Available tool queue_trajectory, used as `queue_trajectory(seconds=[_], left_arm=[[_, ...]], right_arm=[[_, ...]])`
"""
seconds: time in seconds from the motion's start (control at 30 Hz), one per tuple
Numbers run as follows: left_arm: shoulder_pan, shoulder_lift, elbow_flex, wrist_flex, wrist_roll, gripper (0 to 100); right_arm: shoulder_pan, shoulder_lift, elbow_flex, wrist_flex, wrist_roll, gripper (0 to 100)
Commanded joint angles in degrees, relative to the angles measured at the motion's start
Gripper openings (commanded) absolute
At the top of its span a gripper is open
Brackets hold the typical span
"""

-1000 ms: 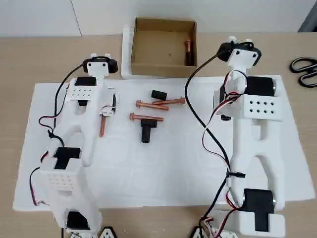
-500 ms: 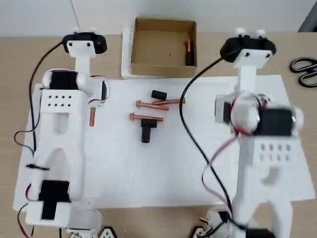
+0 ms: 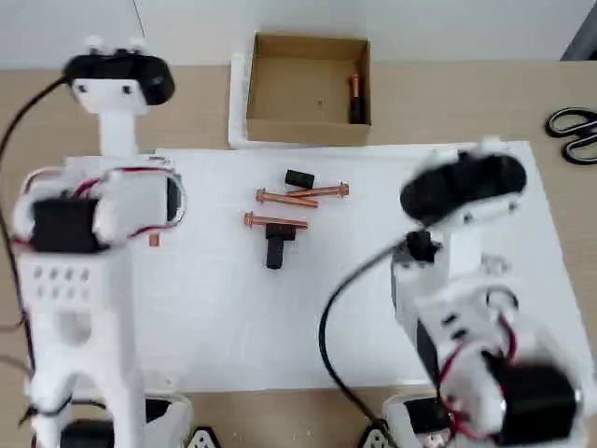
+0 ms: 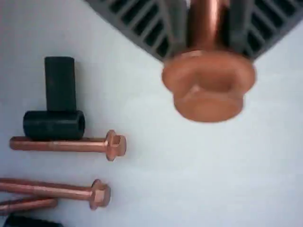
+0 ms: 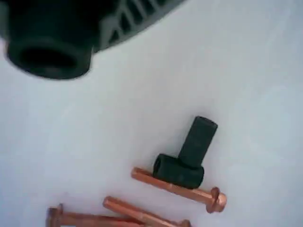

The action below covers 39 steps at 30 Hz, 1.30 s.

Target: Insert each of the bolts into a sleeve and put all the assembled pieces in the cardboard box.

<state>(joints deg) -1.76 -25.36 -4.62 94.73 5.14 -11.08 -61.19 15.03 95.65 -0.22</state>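
Both arms have lifted off the mat in the last second and swung back toward its near edge, and each has brought a piece up with it. The left claw (image 4: 207, 28) is pinched on the shank of a copper bolt (image 4: 208, 87), whose flanged head sticks out clear of the fingers. From above, a copper end of it shows under that arm, over the left part of the white mat (image 3: 224, 327). The right claw (image 5: 57, 28) is clamped around a black sleeve (image 5: 47, 54), which hangs over the right half of the mat with its open bore toward the wrist camera.

The loose pieces have not shifted. They lie around the middle of the mat, toward its far edge. The far bolt (image 3: 322, 191) and the middle bolt (image 3: 284, 198) touch where they overlap, and the near bolt (image 3: 275, 221) lies just in front of them. A small sleeve (image 3: 298, 178) sits just beyond the pair. A crosswise sleeve (image 3: 281, 233) rests against the near bolt. A lengthwise sleeve (image 3: 273, 255) butts into it, making a T.

The cardboard box (image 3: 280, 89) stands on the worktop just past the mat's far edge, with one assembled piece (image 3: 355, 98) lying along its right wall. Scissors (image 3: 574, 131) lie at the worktop's right edge.
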Motion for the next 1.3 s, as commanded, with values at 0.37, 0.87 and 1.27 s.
queue_trajectory(seconds=[0.37,0.87,1.27], left_arm=[[0.4,-9.2,5.8,-0.1,4.6,1],[12.7,-9.3,6.1,0.1,13.4,1],[17.0,-9.4,6.1,-8.4,13.3,0]], right_arm=[[-0.4,-27.9,48.0,-43.7,0.6,0.3],[-10.2,-42.8,70.4,-48.7,0.3,0.4],[-18.2,-42.8,71.4,-61.0,0.1,0.3]])
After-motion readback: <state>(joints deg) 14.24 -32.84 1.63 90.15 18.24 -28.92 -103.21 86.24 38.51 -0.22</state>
